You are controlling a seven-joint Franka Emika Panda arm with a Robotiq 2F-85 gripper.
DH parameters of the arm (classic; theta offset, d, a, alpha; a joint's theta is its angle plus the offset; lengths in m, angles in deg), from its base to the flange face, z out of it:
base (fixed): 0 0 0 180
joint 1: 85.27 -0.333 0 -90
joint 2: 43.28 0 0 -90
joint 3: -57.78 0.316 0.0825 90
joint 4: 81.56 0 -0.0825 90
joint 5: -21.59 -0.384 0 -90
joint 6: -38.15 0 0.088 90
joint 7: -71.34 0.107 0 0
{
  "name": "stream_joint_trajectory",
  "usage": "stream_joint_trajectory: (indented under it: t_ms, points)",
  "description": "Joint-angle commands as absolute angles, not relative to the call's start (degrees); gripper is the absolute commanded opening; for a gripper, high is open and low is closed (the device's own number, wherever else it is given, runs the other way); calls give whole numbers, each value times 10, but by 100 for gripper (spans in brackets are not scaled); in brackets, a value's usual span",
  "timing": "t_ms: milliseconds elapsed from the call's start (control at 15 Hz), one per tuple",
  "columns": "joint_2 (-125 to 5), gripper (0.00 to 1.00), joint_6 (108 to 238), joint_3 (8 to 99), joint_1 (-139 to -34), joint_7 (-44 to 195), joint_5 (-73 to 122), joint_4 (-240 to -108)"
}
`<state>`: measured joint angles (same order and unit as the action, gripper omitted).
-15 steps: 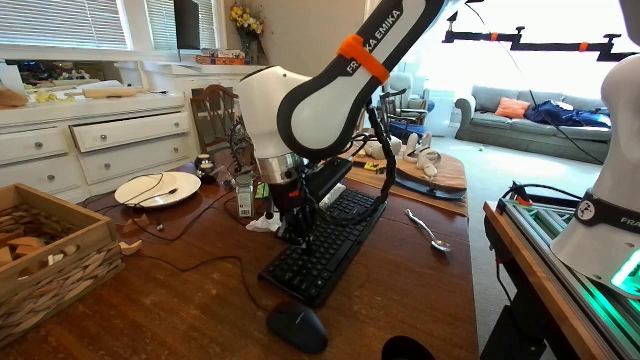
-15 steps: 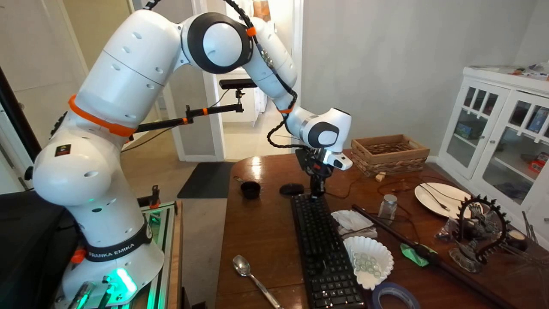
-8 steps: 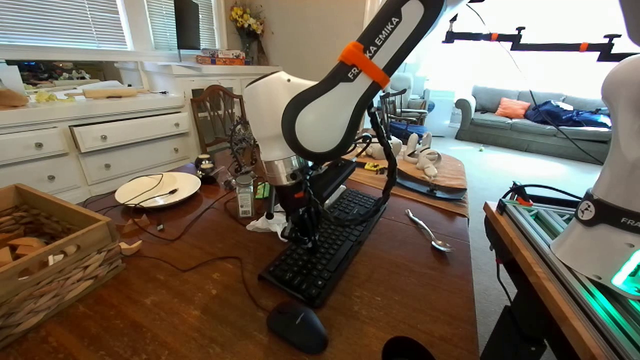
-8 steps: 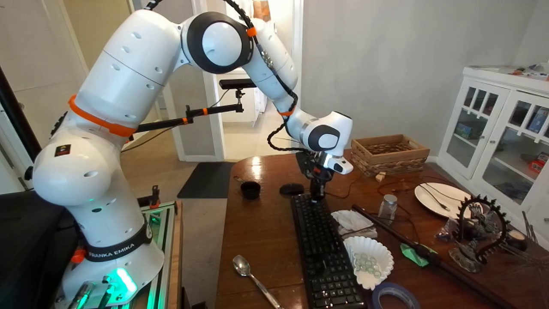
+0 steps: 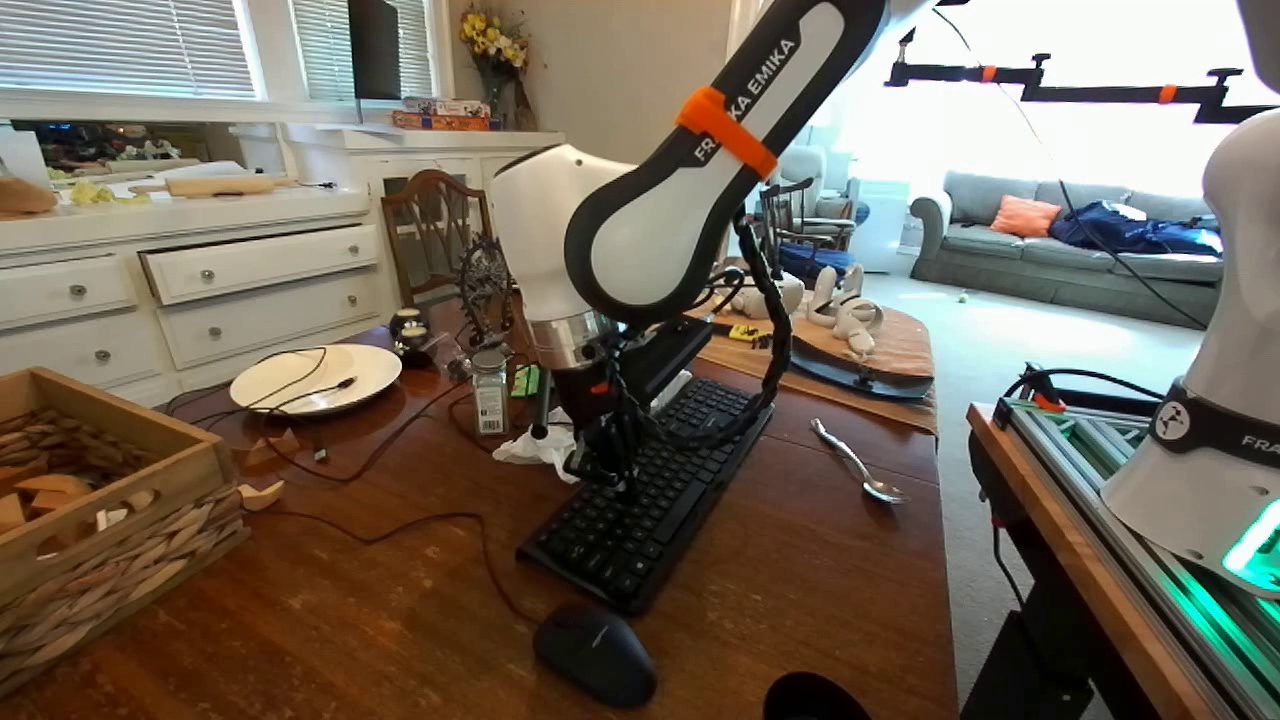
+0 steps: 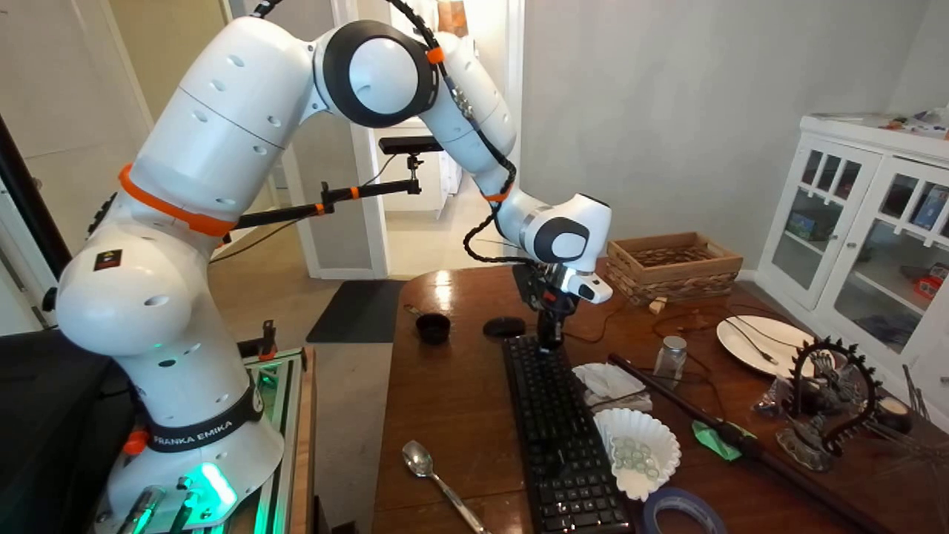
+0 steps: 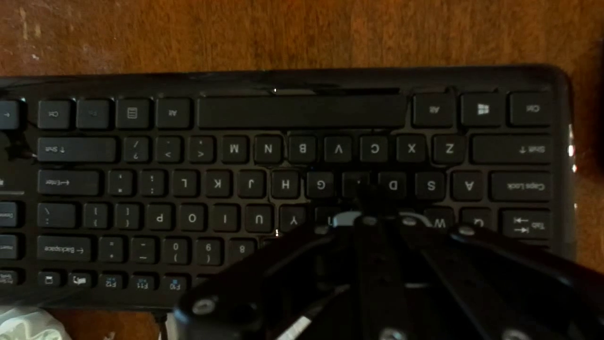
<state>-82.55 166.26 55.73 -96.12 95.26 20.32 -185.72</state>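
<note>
A black keyboard lies on the brown wooden table and shows in both exterior views (image 5: 605, 555) (image 6: 563, 445) and upside down in the wrist view (image 7: 217, 184). My black gripper (image 7: 375, 196) is shut and empty, pointing down over the letter keys. Its fingertips partly cover the key between G and D. The gripper also shows low over the keyboard's mouse end in both exterior views (image 5: 624, 488) (image 6: 548, 345). I cannot tell whether the tips touch the keys. A black mouse (image 5: 595, 655) lies off the keyboard's near end in an exterior view.
A spoon (image 6: 419, 460) and a dark cup (image 6: 433, 328) are on one side of the keyboard. A white fluted bowl (image 6: 652, 445), white cloth (image 6: 608, 382), glass jar (image 6: 671, 360), blue tape (image 6: 686, 508) and dark pole are on the other. A wooden basket (image 5: 110, 520) and white plate (image 5: 375, 372) stand farther off.
The gripper has shifted a little along the keyboard, away from the mouse, mostly in the first half second. It stays shut. The keyboard and other objects have not moved.
</note>
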Motion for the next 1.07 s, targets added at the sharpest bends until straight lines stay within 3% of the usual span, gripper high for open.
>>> stream_joint_trajectory:
  t_ms: [0,1000]
  points:
    - [-832,0,1672,559,-957,947,204,-1858]
    - [-854,0,1690,565,-949,902,206,-1844]
